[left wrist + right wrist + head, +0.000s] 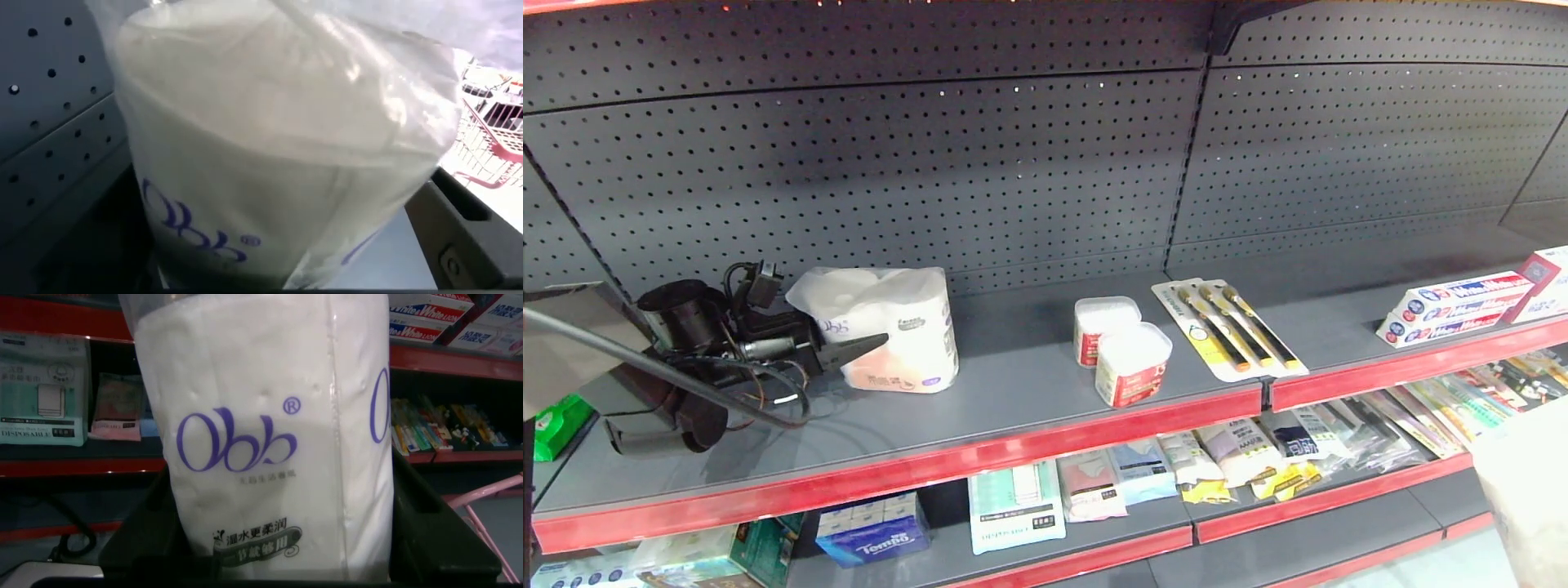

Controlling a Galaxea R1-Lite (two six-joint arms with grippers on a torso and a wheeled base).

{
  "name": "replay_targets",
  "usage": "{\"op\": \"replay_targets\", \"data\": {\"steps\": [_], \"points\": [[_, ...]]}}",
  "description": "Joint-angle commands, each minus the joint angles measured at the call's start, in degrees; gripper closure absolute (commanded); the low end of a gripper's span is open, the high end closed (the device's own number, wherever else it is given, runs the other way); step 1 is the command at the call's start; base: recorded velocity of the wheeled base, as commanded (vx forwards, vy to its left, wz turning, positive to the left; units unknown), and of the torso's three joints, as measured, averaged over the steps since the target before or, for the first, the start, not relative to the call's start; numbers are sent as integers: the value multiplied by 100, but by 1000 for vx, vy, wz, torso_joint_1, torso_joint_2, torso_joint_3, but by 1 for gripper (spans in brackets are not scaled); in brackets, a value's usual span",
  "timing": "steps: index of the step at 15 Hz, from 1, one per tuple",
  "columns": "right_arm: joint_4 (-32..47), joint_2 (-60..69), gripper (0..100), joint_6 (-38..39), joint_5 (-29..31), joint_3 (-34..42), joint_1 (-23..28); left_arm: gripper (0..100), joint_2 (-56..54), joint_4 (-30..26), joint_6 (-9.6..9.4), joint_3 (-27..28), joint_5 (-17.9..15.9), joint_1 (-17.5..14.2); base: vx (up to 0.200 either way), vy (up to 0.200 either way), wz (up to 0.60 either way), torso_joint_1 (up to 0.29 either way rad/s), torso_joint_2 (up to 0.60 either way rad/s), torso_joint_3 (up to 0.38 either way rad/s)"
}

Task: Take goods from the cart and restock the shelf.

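A toilet-paper pack (pixel 270 441) is gripped between the right fingers (pixel 445 531). The left fingers (pixel 849 349) sit against a second pack (pixel 903 322) on the shelf (pixel 1029 376). Whether they grip it cannot be told.

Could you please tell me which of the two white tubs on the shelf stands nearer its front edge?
The right tub, next to the toothbrush card; the other tub sits behind it, closer to the pegboard.
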State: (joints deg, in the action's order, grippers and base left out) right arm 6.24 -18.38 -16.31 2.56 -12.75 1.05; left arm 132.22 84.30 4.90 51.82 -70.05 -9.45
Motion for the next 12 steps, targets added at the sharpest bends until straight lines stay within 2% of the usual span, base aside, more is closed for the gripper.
{"op": "replay_targets", "data": {"steps": [1, 2, 3, 7, 12], "points": [[0, 10, 100, -4, -1, 1, 1, 0, -3, 8, 2, 3, 53, 4, 0, 0, 0, 0, 0, 0], [0, 1, 100, -12, -1, 1, 1, 0, -12, 8, 2, -5, 79, 13, 0, 0, 0, 0, 0, 0], [0, 1, 100, -4, -1, 1, 1, 100, -12, -1, 2, -14, 105, 13, 0, 0, 0, 0, 0, 0], [0, 10, 100, -4, -1, 1, 1, 100, -38, 104, 2, -85, 114, 13, 0, 0, 0, 0, 0, 0], [0, 10, 100, -4, -1, -8, 1, 100, -284, 359, 81, -647, 114, -22, 0, 0, 0, 0, 0, 0]]}}
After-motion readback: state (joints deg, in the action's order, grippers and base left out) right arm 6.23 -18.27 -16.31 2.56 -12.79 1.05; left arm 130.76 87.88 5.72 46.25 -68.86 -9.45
